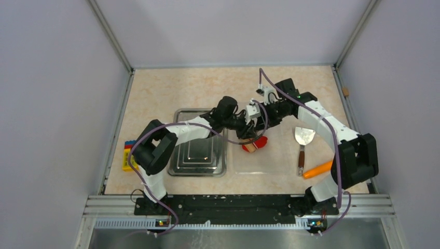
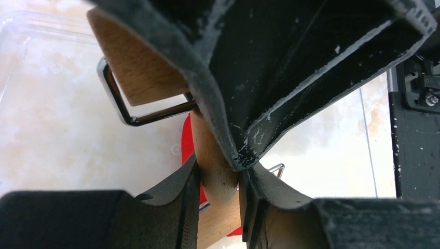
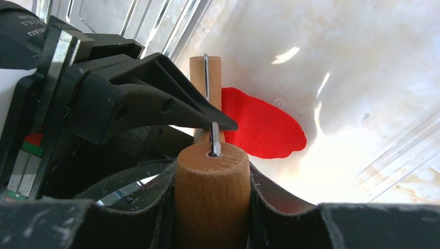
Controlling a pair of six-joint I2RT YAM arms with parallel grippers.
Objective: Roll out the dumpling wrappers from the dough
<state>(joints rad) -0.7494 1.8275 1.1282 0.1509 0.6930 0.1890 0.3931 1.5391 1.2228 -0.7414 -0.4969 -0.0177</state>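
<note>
Both arms meet over the clear plastic tray (image 1: 271, 165) in the middle of the table (image 1: 155, 93), sharing one small wooden pastry roller (image 3: 210, 199) with a wire frame. The left gripper (image 2: 218, 181) has its fingers clenched on the roller's slim wooden handle. The right gripper (image 3: 211, 181) has its fingers clamped on a thicker wooden cylinder at the tool's end. The dough (image 3: 264, 129) lies on the tray floor as a flat red sheet with an uneven outline. The tool sits over one edge of it, and most of the sheet lies off to that side.

To roll well, both arms should press down evenly and travel together, so the wire frame is not twisted between two grips. Strokes should run across the whole sheet in light passes from differing directions, so it thins evenly rather than stretching one way. The soft sheet may stick to the wood and lift, so the pressure is best eased off before the roller is raised.

A steel tray (image 1: 179, 168) sits just left of the plastic one, close to the left arm's elbow. A metal spatula (image 1: 303, 137) and an orange carrot (image 1: 317, 169) lie to the right, near the right forearm's sweep. Coloured toy blocks (image 1: 127, 155) sit well apart at the far left.
</note>
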